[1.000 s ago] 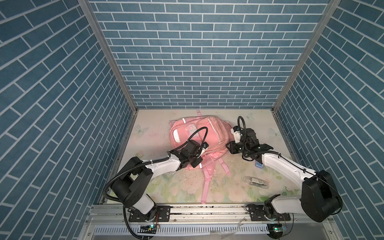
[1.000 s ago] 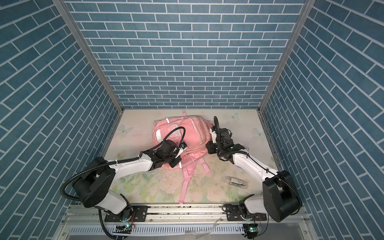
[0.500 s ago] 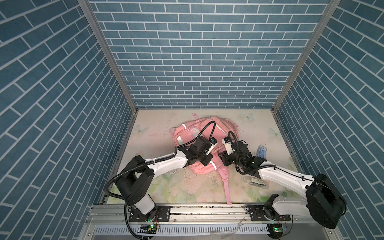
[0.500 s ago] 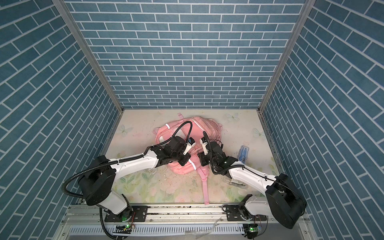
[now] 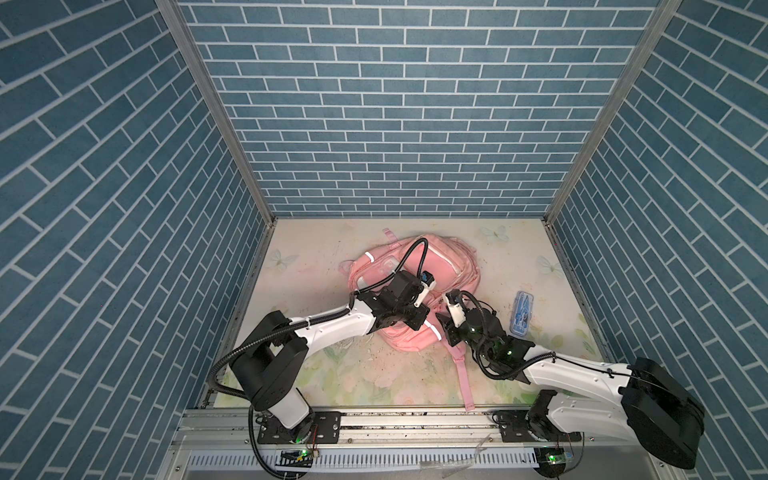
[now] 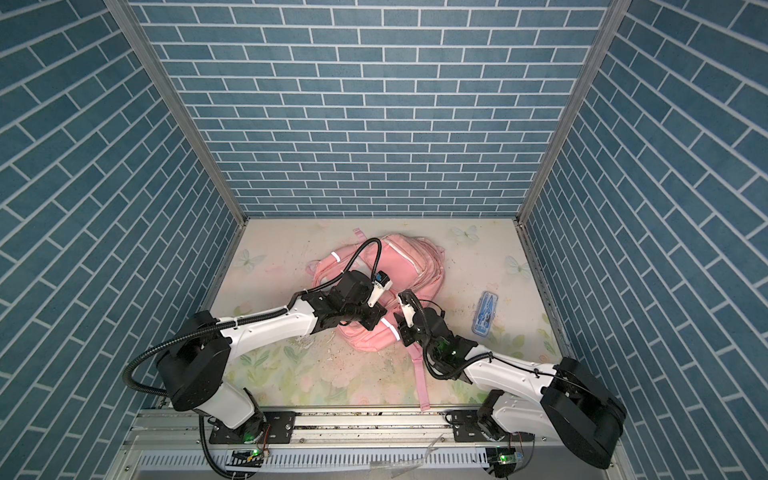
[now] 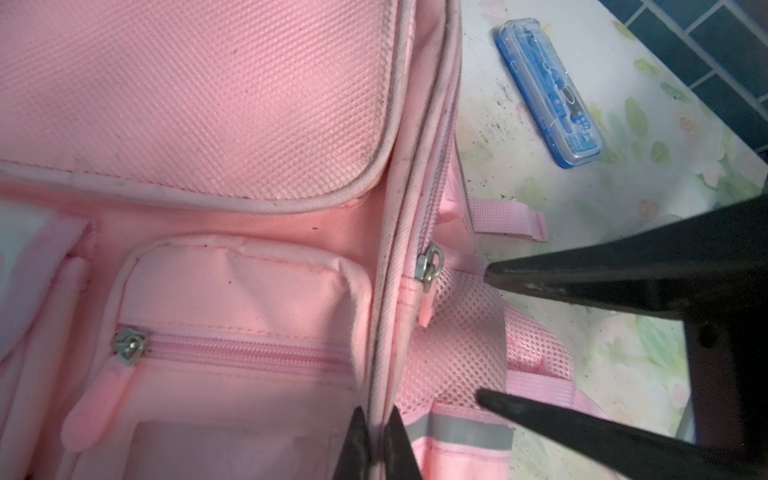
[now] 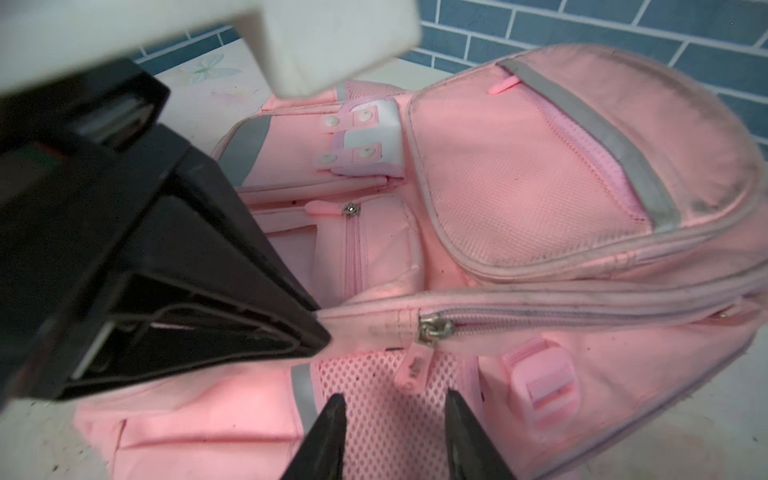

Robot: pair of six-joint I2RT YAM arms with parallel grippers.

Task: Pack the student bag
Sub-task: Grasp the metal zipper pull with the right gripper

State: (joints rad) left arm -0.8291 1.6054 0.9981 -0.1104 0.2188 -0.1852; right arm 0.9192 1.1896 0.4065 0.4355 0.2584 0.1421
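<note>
Pinching the piped seam point(image 7: 380, 332) of the student bag point(image 5: 451, 266) mid-table, the left gripper point(image 7: 376, 446) is clamped tight. The right gripper point(image 8: 395, 419) (jaws apart) hovers at the zipper pull point(image 8: 415, 365), a floppy tab that could slip free.

— What is different from one second ago?
— The soft pink fabric backpack point(image 5: 438, 266) has turned and slid to the right, together with the left pincer point(image 7: 376, 432) on its seam. Its long pink strap point(image 5: 462, 374) swung right too.
— And the right pincer point(image 8: 395, 415)?
— It came a little nearer, still by the backpack, and opened wider. The blue plastic case point(image 5: 522, 318) is now uncovered.
</note>
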